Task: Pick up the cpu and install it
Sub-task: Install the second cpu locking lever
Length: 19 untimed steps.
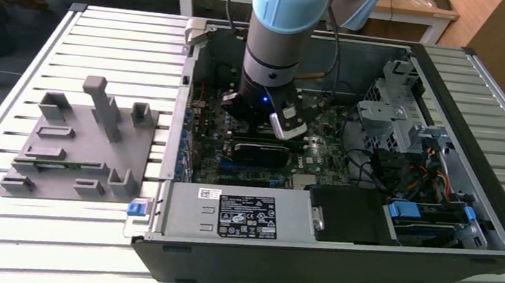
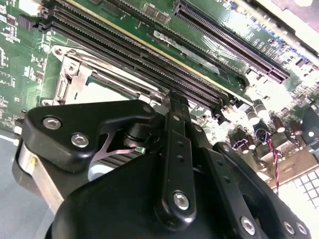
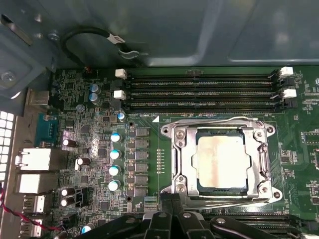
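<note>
The gripper (image 2: 175, 102) hangs low over the motherboard (image 3: 99, 164) inside the open computer case (image 1: 479, 94), and in the second wrist view its fingers (image 2: 177, 149) are pressed together with nothing between them: clenched, empty. The cpu (image 3: 223, 164) already lies flat in the socket frame (image 3: 174, 164), its pale metal top showing. In the first wrist view it sits at about one o'clock from the finger linkage, near but apart. The retention bracket appears to be down around the chip, though whether it is latched cannot be told.

As a judgement, doing this step well means checking that the chip lies level and square in its recess, with no corner riding on the frame, and keeping the closed fingers clear of the memory slots (image 3: 199, 89) at twelve o'clock from the socket.
</note>
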Each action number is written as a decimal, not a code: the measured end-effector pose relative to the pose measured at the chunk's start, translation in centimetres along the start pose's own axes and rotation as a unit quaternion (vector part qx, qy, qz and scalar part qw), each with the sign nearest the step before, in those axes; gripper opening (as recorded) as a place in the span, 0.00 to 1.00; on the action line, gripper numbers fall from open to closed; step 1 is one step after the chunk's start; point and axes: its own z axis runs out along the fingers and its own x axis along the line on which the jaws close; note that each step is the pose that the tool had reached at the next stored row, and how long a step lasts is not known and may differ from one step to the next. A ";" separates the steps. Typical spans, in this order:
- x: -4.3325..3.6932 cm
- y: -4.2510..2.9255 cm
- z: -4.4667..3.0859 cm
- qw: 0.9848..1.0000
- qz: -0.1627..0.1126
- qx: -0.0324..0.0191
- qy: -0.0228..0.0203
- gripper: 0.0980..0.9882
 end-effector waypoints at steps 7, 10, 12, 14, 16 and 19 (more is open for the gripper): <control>-0.01 -0.03 0.20 1.000 0.000 -0.005 0.000 0.01; -0.01 -0.05 0.30 1.000 0.000 -0.005 0.000 0.01; -0.02 -0.04 0.33 1.000 0.000 -0.005 0.000 0.01; -0.02 -0.01 0.40 1.000 0.000 -0.005 0.000 0.01; -0.01 0.04 0.44 1.000 0.000 -0.005 0.000 0.01; 0.03 0.12 0.48 1.000 0.000 -0.005 0.000 0.01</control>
